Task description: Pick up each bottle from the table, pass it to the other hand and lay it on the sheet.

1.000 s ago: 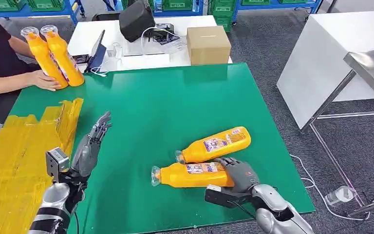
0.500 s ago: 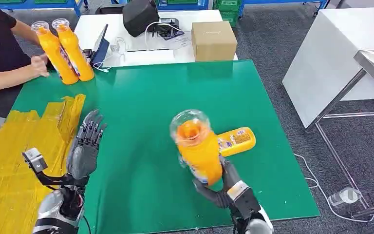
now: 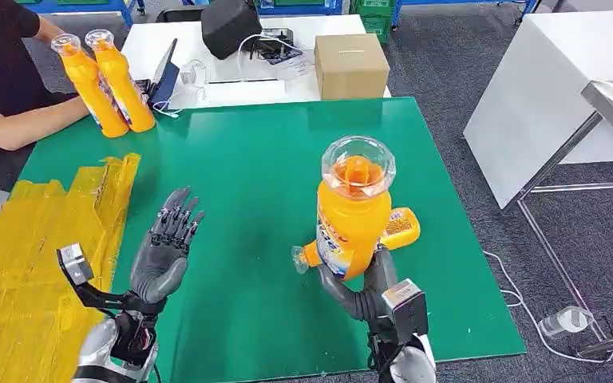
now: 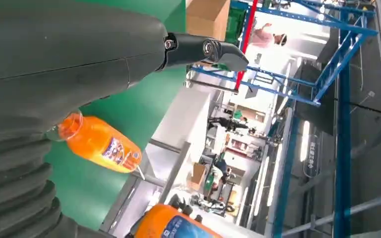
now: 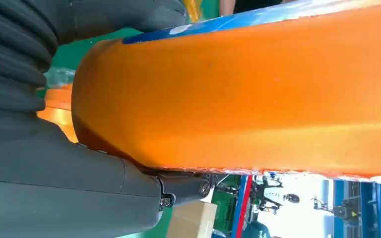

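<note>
My right hand (image 3: pixel 365 289) grips an orange bottle (image 3: pixel 351 214) by its base and holds it upright above the green table (image 3: pixel 247 159), clear cap toward the camera. Close up, that bottle (image 5: pixel 258 94) lies against the grey thumb. A second orange bottle (image 3: pixel 395 227) lies on its side on the table behind the held one, its cap (image 3: pixel 298 257) pointing left; it appears again as the lying bottle (image 4: pixel 101 144). My left hand (image 3: pixel 164 251) is raised with fingers spread and nothing in it, beside the yellow sheet (image 3: pixel 32 255).
A person's arm (image 3: pixel 24 124) rests at the table's far left corner next to two upright orange bottles (image 3: pixel 108 80). A cardboard box (image 3: pixel 350 65), a black bag and cables sit on the white table behind. A white table (image 3: pixel 543 88) stands to the right.
My right hand has lifted the near bottle off the table and turned it upright. My left hand has moved a little right. The person's hand has let go of the two standing bottles.
</note>
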`<action>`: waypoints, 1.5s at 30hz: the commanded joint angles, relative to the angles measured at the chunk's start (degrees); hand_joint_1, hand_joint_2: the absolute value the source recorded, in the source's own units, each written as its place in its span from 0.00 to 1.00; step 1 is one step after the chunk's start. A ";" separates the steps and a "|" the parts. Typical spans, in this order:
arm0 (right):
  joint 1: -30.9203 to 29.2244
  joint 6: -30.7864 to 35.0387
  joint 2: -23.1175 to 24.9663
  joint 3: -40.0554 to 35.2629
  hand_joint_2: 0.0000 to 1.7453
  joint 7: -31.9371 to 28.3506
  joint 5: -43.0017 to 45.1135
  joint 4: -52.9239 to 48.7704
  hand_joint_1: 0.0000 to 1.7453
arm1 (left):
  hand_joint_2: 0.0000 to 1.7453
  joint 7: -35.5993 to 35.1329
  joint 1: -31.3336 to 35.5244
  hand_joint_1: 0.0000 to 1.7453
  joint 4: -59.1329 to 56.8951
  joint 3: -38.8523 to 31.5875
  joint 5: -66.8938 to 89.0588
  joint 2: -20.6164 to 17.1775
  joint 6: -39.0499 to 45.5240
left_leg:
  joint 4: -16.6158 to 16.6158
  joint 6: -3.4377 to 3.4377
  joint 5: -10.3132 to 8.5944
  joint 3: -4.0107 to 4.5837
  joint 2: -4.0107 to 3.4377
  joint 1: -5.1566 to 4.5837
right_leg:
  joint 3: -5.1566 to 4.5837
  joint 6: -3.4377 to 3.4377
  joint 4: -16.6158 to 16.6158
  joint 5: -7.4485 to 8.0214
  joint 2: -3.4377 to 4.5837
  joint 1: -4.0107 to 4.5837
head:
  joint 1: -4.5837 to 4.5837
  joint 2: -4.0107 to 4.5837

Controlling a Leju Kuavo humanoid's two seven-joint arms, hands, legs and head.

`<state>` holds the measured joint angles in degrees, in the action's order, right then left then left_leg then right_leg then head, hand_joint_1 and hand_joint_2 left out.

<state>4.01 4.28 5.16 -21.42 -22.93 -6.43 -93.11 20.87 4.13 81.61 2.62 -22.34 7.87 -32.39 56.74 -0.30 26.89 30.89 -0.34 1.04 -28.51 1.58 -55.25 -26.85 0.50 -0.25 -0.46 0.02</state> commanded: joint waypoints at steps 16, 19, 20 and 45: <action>-14.35 -3.23 4.62 -20.27 1.00 11.30 -13.48 24.73 1.00 | 1.00 -0.18 3.48 0.00 -2.20 7.49 -0.50 -1.48 0.83 | -0.08 0.07 -0.10 0.09 -0.10 0.01 | -0.13 -0.06 0.03 0.08 0.10 0.02 | -0.02 0.00; -16.12 -3.69 5.77 -23.02 1.00 11.68 -13.67 28.36 1.00 | 1.00 -0.38 4.82 0.00 -3.62 8.06 -0.60 -1.12 0.71 | -0.06 0.08 -0.10 0.08 -0.04 0.03 | -0.09 -0.03 0.03 0.05 0.02 0.02 | -0.04 0.00; -16.71 -3.82 6.07 -23.82 1.00 11.74 -13.70 29.52 1.00 | 1.00 -0.55 5.28 0.00 -4.15 8.40 -0.70 -1.04 0.56 | -0.06 0.11 -0.11 0.10 -0.02 0.01 | -0.11 -0.03 0.02 0.05 -0.01 0.00 | 0.00 0.00; -20.27 -4.59 7.56 -28.48 1.00 11.51 -13.89 34.99 1.00 | 1.00 9.64 9.78 0.00 -6.50 15.31 18.89 -5.38 1.53 | -0.01 0.10 -0.10 0.28 0.14 -0.01 | -0.24 -0.02 -0.02 -0.01 -0.15 0.00 | -0.02 0.00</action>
<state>-13.76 0.83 12.13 -43.45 -11.06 -19.50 -63.34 29.11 9.27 78.95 12.07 -7.87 4.28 -31.78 56.75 -0.26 26.81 31.18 -0.34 1.05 -28.79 1.58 -55.27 -26.84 0.48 -0.25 -0.48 0.02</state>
